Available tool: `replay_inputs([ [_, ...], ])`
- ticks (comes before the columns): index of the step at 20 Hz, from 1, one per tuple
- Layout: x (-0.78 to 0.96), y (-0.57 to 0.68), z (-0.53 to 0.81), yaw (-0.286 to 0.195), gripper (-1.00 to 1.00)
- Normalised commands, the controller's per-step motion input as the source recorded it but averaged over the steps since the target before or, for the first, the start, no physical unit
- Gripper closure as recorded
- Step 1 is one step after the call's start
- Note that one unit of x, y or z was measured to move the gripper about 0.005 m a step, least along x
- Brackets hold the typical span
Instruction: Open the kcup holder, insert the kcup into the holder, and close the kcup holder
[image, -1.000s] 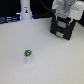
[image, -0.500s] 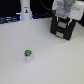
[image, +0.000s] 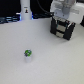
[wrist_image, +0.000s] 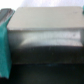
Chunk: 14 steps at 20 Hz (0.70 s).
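So, exterior view: your gripper (image: 64, 21) sits right at the top of the holder (image: 63, 29), probably lined up to pull it open, since that step comes first. The holder is a black box with grey-fronted slots, blurry here. The cup (image: 28, 53) stands alone on the white table (image: 55, 62), well apart from the holder, toward the exterior view's left and nearer the camera; small, white, green top. It looks untouched.

Wrist view: a grey holder panel fills the frame, with teal fingers (wrist_image: 5, 45) at both edges. They're spread wide, either side of the panel. Contact: you can't tell from this.
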Motion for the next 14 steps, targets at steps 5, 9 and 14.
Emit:
replay_inputs([
  [5, 0.94, -0.29, 0.1, -0.077, 1.0],
  [9, 0.93, -0.28, 0.15, -0.078, 1.0],
  [14, 0.9, -0.3, 0.16, -0.079, 1.0],
])
